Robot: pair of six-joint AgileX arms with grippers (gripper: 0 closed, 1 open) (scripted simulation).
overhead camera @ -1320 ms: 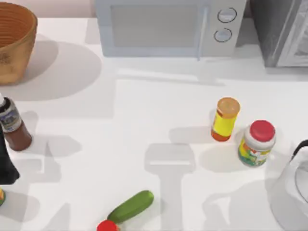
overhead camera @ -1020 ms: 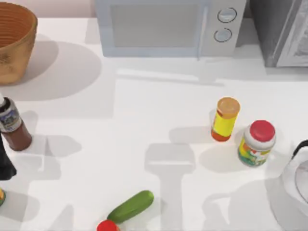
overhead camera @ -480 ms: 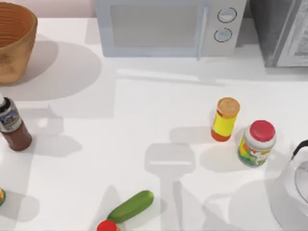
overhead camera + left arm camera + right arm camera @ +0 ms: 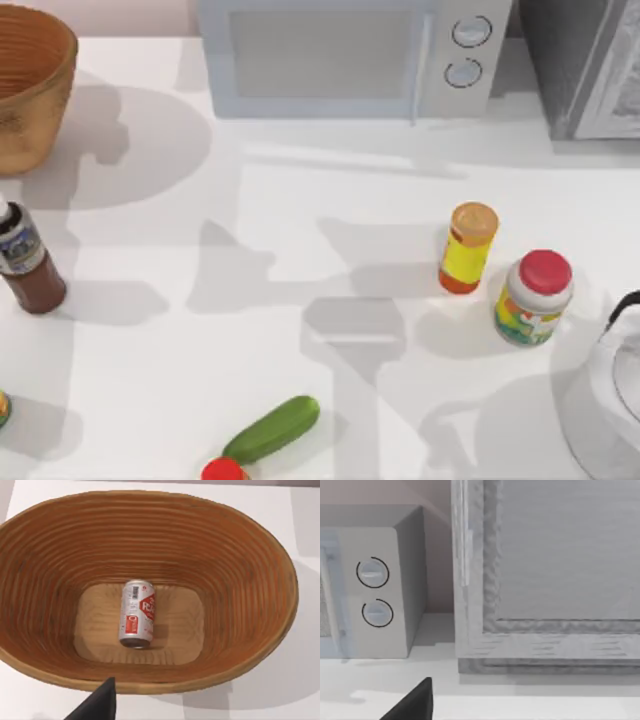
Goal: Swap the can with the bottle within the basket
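Note:
The orange-brown woven basket (image 4: 28, 95) stands at the table's far left corner. In the left wrist view I look down into the basket (image 4: 240, 570), where the white can (image 4: 137, 613) with its red label lies on its side on the floor. A dark part of my left gripper (image 4: 97, 707) hangs above the basket's near rim, apart from the can. The dark reddish-brown bottle (image 4: 26, 268) stands upright on the table at the left edge, in front of the basket. A dark part of my right gripper (image 4: 412, 705) hangs before the grey cabinet.
A microwave (image 4: 340, 55) and a grey cabinet (image 4: 590, 65) line the back. A yellow orange-capped bottle (image 4: 467, 247) and a red-lidded jar (image 4: 534, 297) stand at the right, with a white kettle (image 4: 610, 400) at the front right. A cucumber (image 4: 272, 428) lies at the front.
The dark left arm at the top view's left edge has left that view. Its shadow has shifted back toward the basket. No object on the table has moved.

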